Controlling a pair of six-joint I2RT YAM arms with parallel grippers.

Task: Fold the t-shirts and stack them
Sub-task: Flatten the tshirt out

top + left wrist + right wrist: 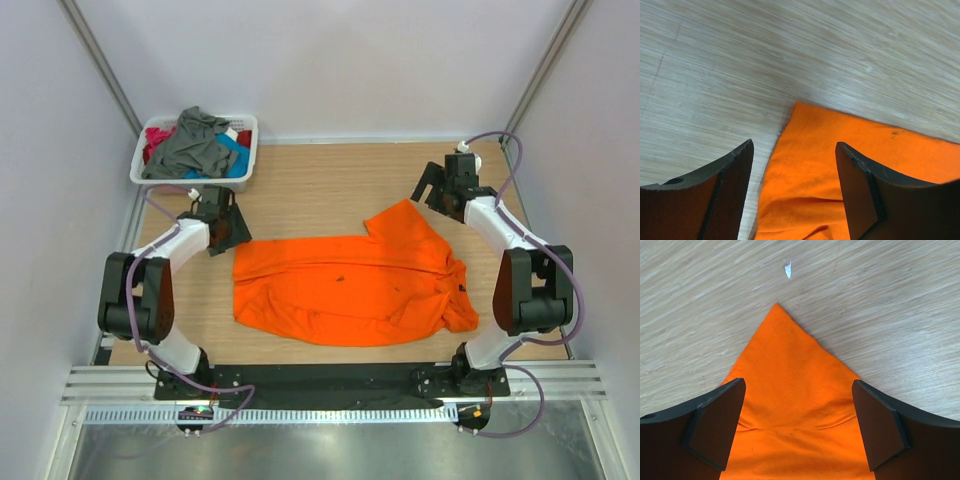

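Observation:
A bright orange t-shirt (350, 285) lies spread on the wooden table, one sleeve pointing to the back right. My left gripper (222, 225) is open and empty over the shirt's back left corner (805, 165); that corner lies between my fingers (730, 195). My right gripper (437, 187) is open and empty above the pointed sleeve tip (790, 370), which lies between my fingers (880, 425). Dark grey (195, 145), teal-blue (233, 160) and red-pink (155, 145) t-shirts are piled in the basket.
A white plastic laundry basket (250, 150) stands at the back left corner of the table. A small white scrap (787, 270) lies on the wood beyond the sleeve tip. White walls and metal frame posts enclose the table.

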